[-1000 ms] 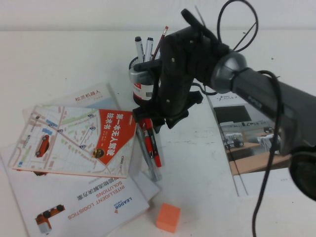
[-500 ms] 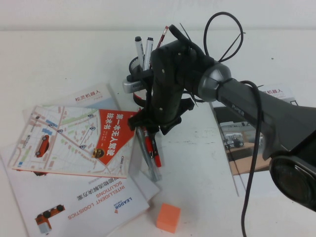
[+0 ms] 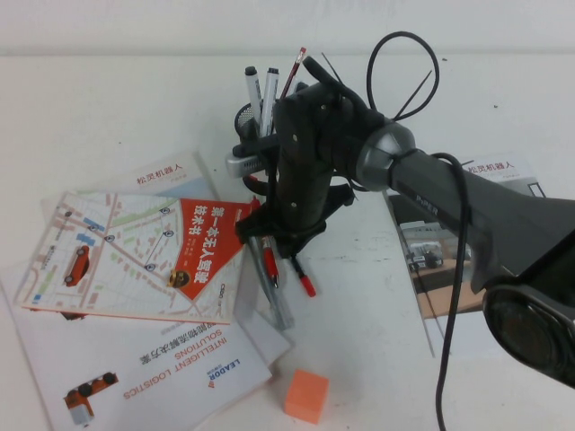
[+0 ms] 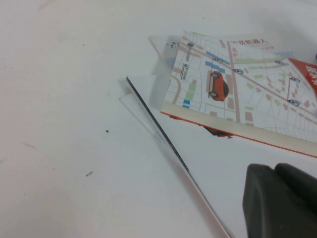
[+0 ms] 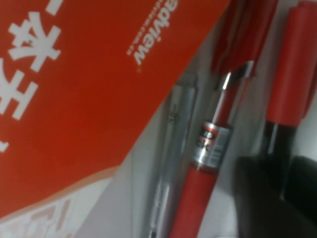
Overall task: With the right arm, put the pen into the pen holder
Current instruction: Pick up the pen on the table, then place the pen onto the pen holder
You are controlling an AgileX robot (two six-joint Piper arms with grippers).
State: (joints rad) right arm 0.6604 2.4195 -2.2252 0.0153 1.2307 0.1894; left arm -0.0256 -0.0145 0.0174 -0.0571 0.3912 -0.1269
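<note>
My right gripper (image 3: 286, 241) reaches down over the pens beside the map booklet and is shut on the pen (image 3: 304, 282). The pen's red end sticks out below the fingers, tilted away from the other pens. In the right wrist view the pen (image 5: 292, 74) shows a red cap, and its black middle runs between my dark fingers (image 5: 252, 193). The pen holder (image 3: 244, 118) is a black mesh cup just behind the gripper, mostly hidden by the arm, with several pens standing in it. My left gripper (image 4: 277, 206) is shut and empty over a white sheet.
A slim red pen (image 3: 268, 262) and a grey pen (image 3: 280, 310) lie next to the gripper. The map booklet (image 3: 126, 251) and a white brochure (image 3: 153, 368) lie at the left, an orange block (image 3: 305, 395) at the front, and another brochure (image 3: 449, 242) under the right arm.
The right gripper has lowered onto the pens and closed on the marker-type pen. Its red end has swung right, away from the slim red and grey pens.
</note>
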